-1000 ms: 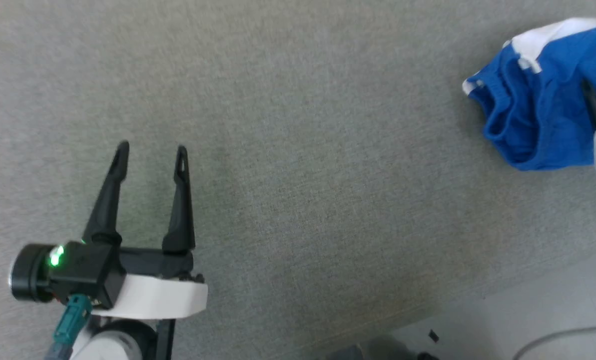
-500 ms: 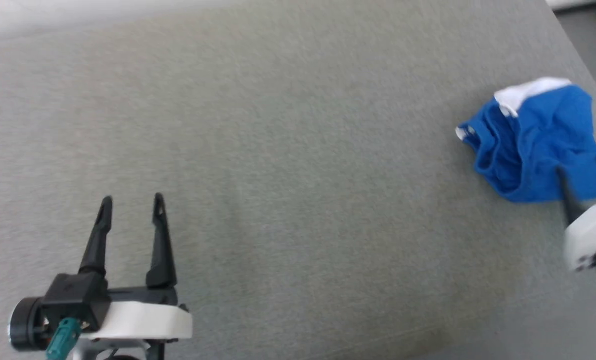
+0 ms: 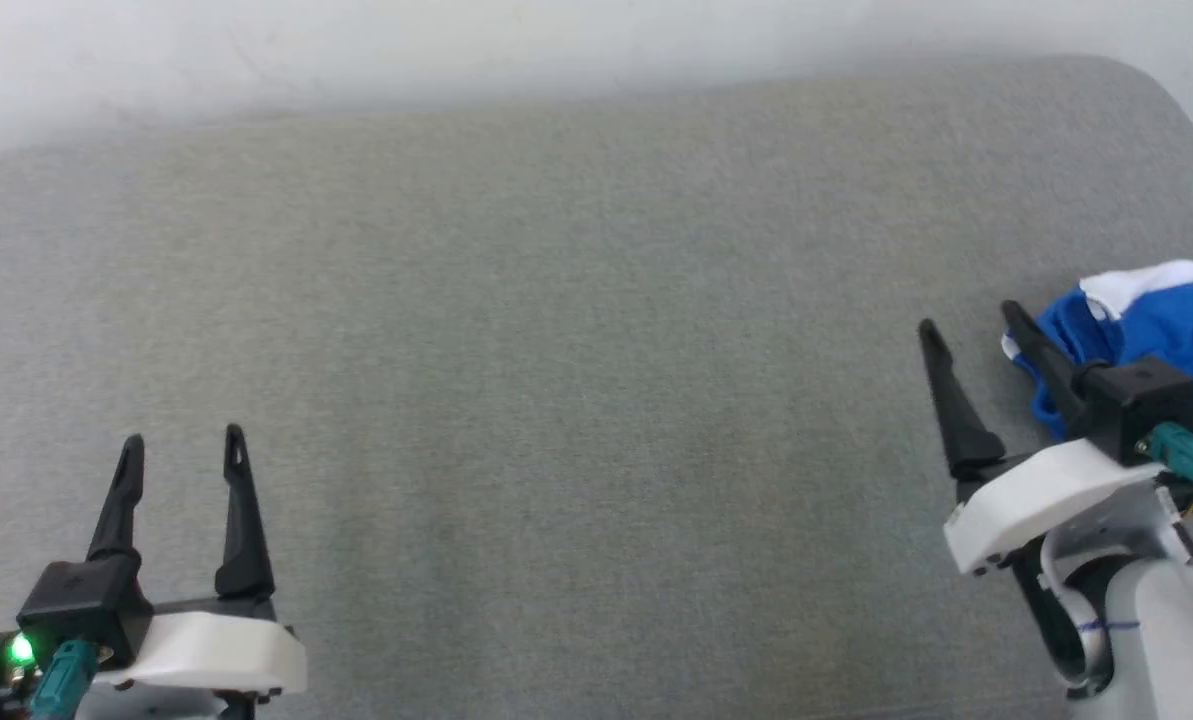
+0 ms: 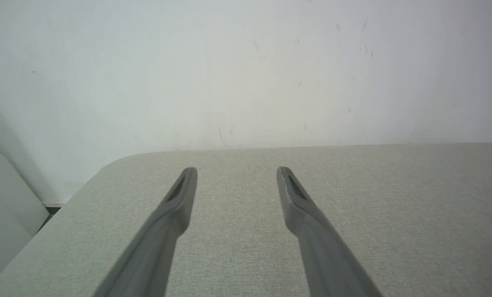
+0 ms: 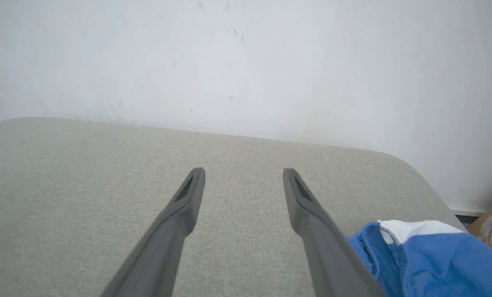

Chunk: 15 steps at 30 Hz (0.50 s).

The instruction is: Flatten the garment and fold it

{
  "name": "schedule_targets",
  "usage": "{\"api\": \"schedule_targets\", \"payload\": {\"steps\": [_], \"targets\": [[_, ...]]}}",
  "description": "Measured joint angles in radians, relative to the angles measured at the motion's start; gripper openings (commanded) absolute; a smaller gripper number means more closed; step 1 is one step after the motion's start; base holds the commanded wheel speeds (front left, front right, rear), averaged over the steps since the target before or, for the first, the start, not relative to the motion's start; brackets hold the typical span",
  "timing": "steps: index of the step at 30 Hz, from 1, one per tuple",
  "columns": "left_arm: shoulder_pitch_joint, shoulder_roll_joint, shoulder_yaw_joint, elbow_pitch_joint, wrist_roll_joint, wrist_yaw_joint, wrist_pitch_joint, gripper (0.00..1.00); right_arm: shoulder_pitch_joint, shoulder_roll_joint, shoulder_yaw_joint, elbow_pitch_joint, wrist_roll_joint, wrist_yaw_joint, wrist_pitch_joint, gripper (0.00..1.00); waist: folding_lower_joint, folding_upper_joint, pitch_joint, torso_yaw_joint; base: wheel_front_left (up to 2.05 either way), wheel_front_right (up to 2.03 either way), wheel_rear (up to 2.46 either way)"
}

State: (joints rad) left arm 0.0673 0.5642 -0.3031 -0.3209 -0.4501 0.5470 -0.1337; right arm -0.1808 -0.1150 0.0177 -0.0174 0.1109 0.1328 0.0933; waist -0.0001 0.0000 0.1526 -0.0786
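The shorts [image 3: 1166, 325] lie bunched in a soft blue heap at the right end of the grey table [image 3: 596, 300], close to its rounded far corner, with a white stripe showing along the heap's far side. The cloth is crumpled, with folds and a rolled edge facing the robot's right arm.

The right gripper [image 3: 968, 316] hangs over the table just beside the heap, its two dark fingers spread wide and pointing toward the white wall [image 3: 356, 40]. Nothing sits in the gap between them; bare grey surface shows there. The shorts are outside the gap, on the outer side of the right-hand finger [image 5: 324, 243]. In the right wrist view the blue cloth runs up against the lower length of that finger, while the fingertip reaches past the heap over bare table. From the head view that same finger crosses in front of the near edge of the cloth. Whether the finger touches the fabric or only passes above it, I cannot tell.

The left gripper [image 3: 184, 436] is well apart from the shorts, over the left end of the table. Its fingers are also spread and hold nothing, pointing at the wall.
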Motion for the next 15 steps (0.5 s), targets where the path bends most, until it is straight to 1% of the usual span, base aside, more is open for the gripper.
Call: {"api": "schedule_targets", "payload": {"steps": [3, 6, 11, 15], "targets": [[0.017, 0.017, 0.009, 0.019, -0.009, -0.002, 0.002, 1.0, 0.038, 0.027, 0.014, -0.061, 0.008, 0.0, 0.012, 1.0, 0.0, 0.0, -0.025, 0.017, 0.0, 0.0, 0.0], [0.033, 0.029, 0.009, 0.039, -0.021, -0.014, 0.004, 1.0, 0.088, 0.042, 0.021, -0.116, 0.016, 0.0, 0.022, 1.0, 0.0, 0.0, -0.048, 0.027, 0.0, 0.0, 0.0], [0.063, 0.027, -0.002, 0.064, -0.033, -0.02, 0.009, 1.0, 0.186, 0.058, 0.02, -0.189, 0.034, 0.0, 0.052, 1.0, 0.0, 0.0, -0.082, 0.03, 0.0, 0.0, 0.0], [0.087, 0.022, -0.014, 0.076, -0.037, -0.024, 0.008, 1.0, 0.238, 0.06, 0.017, -0.215, 0.058, 0.0, 0.056, 1.0, 0.0, 0.0, -0.095, 0.023, 0.0, 0.0, 0.0]]}}
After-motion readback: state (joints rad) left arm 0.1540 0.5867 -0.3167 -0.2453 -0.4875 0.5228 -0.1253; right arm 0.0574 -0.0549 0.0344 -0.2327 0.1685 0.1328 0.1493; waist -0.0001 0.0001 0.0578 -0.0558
